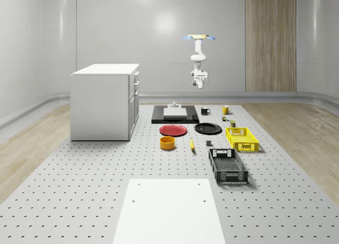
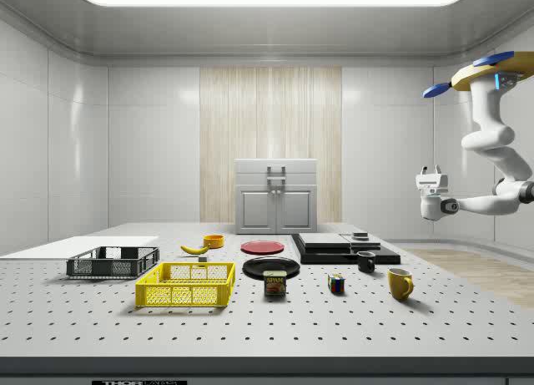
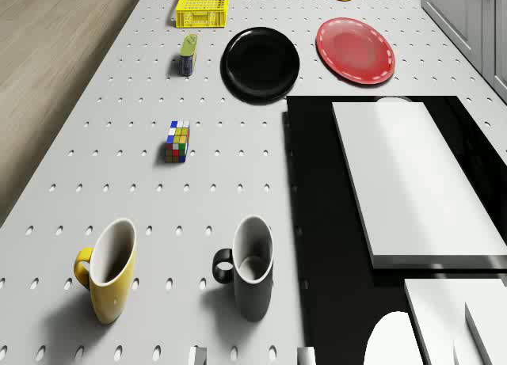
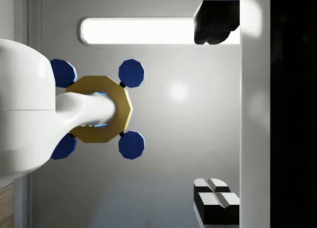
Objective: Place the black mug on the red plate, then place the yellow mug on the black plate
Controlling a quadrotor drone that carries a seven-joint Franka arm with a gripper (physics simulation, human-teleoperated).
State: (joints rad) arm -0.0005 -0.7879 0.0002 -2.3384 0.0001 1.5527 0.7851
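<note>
We see the drone [image 1: 199, 38] hovering high up past the far end of the table [image 1: 106, 170], beyond the black mug [image 1: 205, 111]. Its gripper [image 1: 199, 85] hangs in the air well above everything, with its fingers spread apart, holding and touching nothing. The black mug stands upright on the table beside the yellow mug [image 1: 225, 110]. Nearer the middle lie the red plate [image 1: 174, 130] and the black plate [image 1: 208, 128], side by side, both bare
</note>
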